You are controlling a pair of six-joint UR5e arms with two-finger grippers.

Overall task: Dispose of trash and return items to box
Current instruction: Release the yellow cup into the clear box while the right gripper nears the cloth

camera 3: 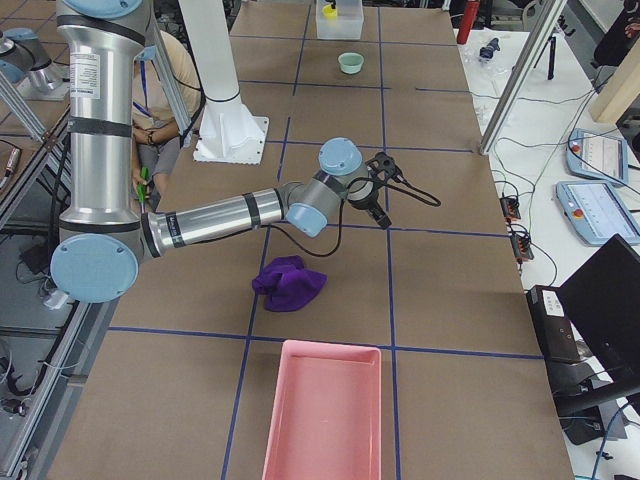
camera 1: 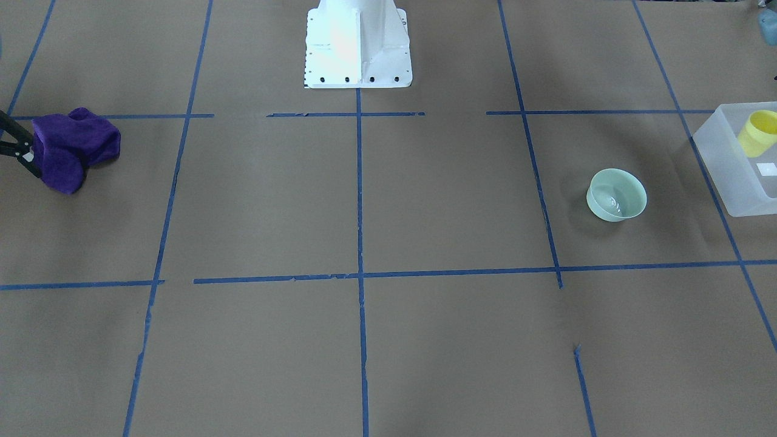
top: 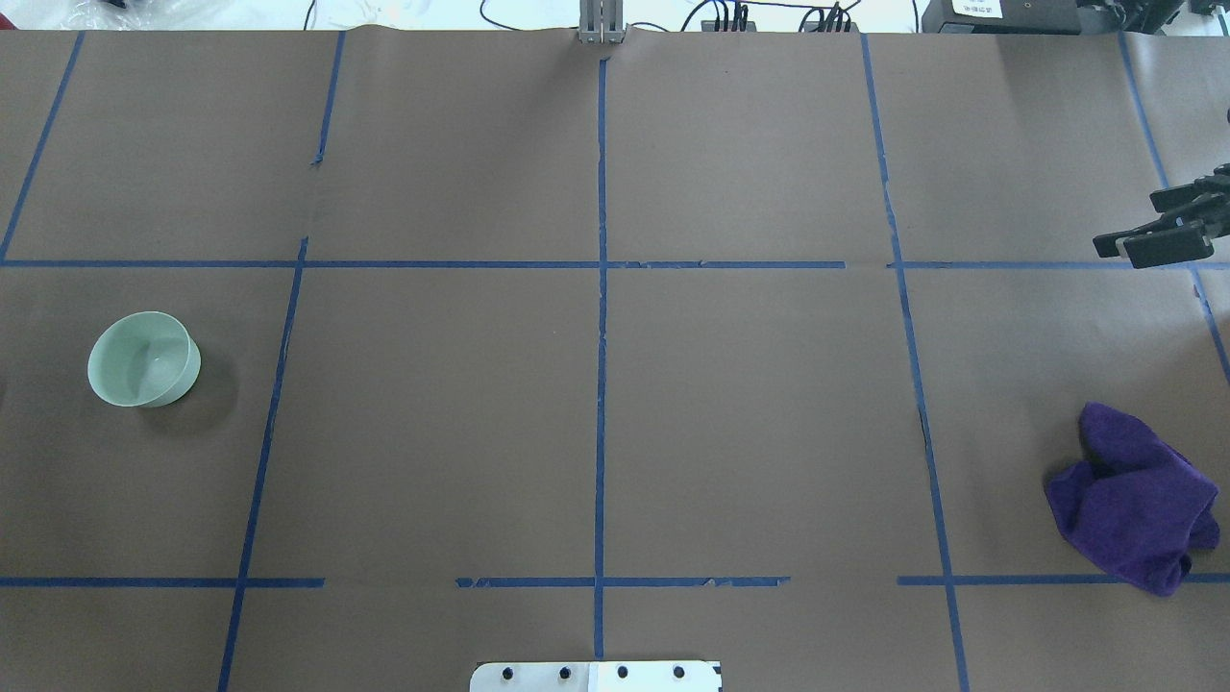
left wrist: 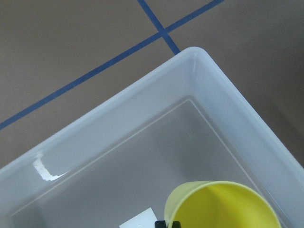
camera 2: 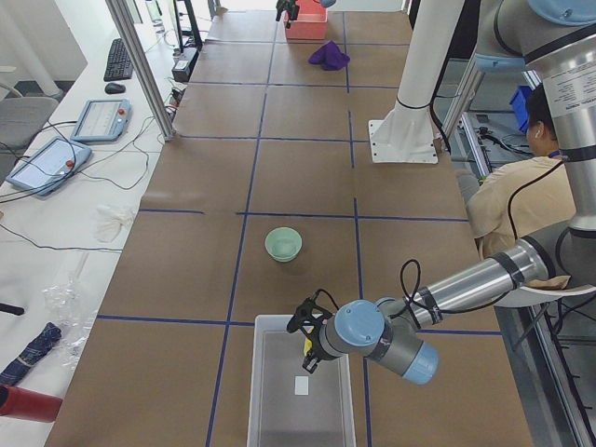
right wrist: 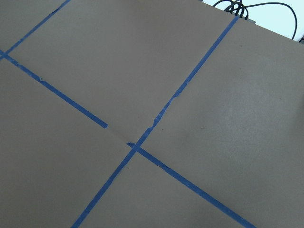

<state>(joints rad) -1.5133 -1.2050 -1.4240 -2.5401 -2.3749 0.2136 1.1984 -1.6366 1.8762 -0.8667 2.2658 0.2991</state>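
– Nearest the left wrist lens is the yellow cup [left wrist: 223,206], mouth up, hanging inside the walls of the box [left wrist: 118,126], above its floor.
– Held?
– Exterior left says so: the left gripper [camera 2: 309,346] is closed on the cup, which hangs directly beneath it, axis close to upright. I judge that letting go would drop it straight in, with no sideways travel needed.
– Front-facing view?
– Same cup, slightly tilted, within the box outline. One green bowl [camera 1: 616,195] stands near the box, outside it. One purple cloth [camera 1: 73,149] lies well apart from the box, at the opposite end.
– And the other arm?
– Overhead shows the right gripper [top: 1129,226] near that cloth, fingers spread, nothing between them. It is far from the box, so the left arm is the nearer one.
– Exterior right?
– One pink tray [camera 3: 325,410], farther from the box than the cloth.
– Count?
– One cup, one box, one bowl, one cloth, one tray, two grippers.
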